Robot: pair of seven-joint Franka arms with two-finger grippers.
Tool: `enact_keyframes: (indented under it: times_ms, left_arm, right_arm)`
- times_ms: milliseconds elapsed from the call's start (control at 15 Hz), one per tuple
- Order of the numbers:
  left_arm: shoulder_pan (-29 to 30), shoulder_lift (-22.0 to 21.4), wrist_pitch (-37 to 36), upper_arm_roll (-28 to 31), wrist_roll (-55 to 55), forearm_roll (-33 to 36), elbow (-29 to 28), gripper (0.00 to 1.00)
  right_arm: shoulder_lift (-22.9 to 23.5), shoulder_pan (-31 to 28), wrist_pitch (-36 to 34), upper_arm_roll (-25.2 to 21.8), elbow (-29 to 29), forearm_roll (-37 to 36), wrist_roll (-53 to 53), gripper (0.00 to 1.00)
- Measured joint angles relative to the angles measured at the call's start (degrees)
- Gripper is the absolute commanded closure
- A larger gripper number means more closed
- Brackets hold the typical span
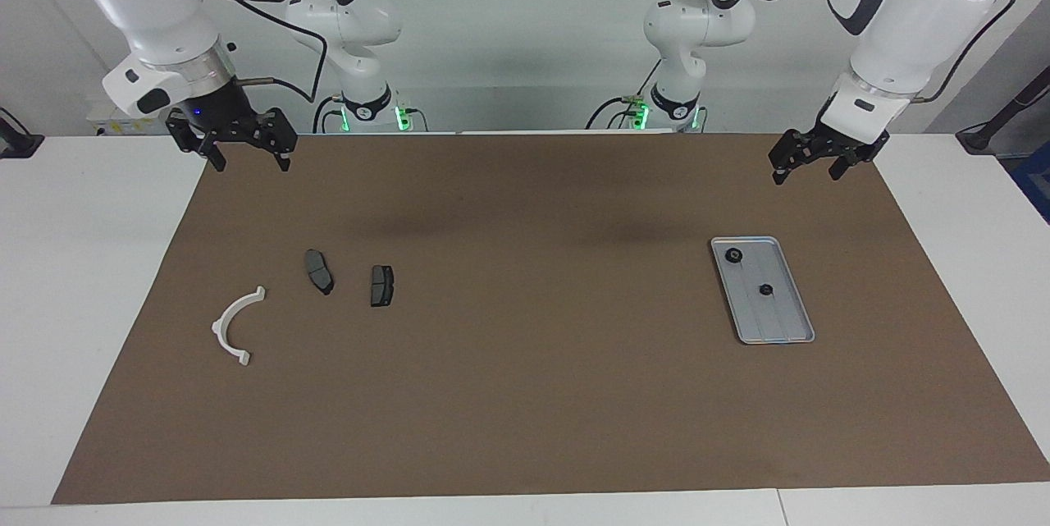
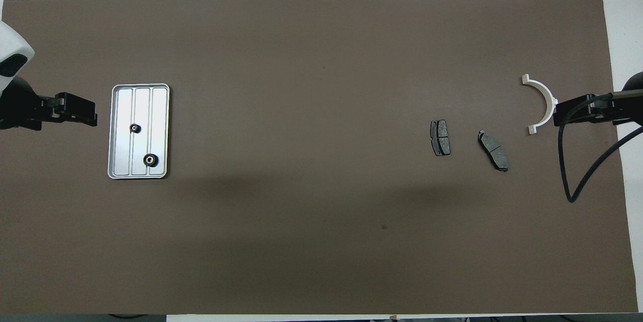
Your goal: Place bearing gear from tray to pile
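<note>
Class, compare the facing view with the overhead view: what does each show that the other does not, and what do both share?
Only the facing view shows the arms' bases; both views show the pincers hanging open above the mat, the left pincer and the right pincer. Only the overhead view shows the tray's ribs plainly from above. Both show two bearing gears on the tray, two brake pads and the white bracket.

Robotics lab bench: two white arms [image 1: 894,25] on fixed bases, cabled, over a white table [image 1: 90,263] with brown mat [image 1: 525,386], plain white wall [image 1: 525,17].
</note>
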Motion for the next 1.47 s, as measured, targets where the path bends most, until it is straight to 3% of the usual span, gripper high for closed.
enact_keyframes:
  times_ms: [1136,1470]
  left_arm:
    - [0.1,0.1,1.7,0.3,-0.4,0.0,-0.9,0.00]
    - [0.2,-0.7,6.5,0.7,-1.7,0.0,-5.6,0.00]
  right_arm:
    - [0.0,0.0,0.0,0.0,0.0,0.0,0.0,0.00]
    - [0.0,0.0,0.0,0.0,0.0,0.0,0.0,0.00]
